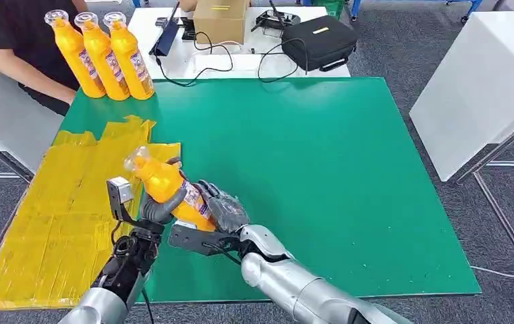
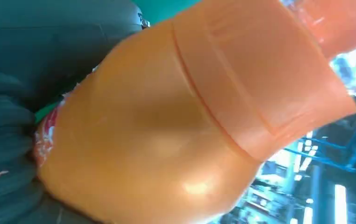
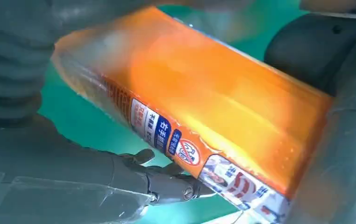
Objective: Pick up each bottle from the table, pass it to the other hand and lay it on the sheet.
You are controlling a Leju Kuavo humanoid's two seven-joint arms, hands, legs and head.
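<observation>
three bottles (image 1: 102, 50) beside person (image 1: 18, 40).

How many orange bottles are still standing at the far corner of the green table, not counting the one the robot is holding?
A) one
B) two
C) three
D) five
C: three orange bottles stand side by side at the far left corner of the green table.

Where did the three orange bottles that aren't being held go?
In the head view, the three orange plastic bottles stand together at the green table's far left corner, beside a person's arm.
</observation>
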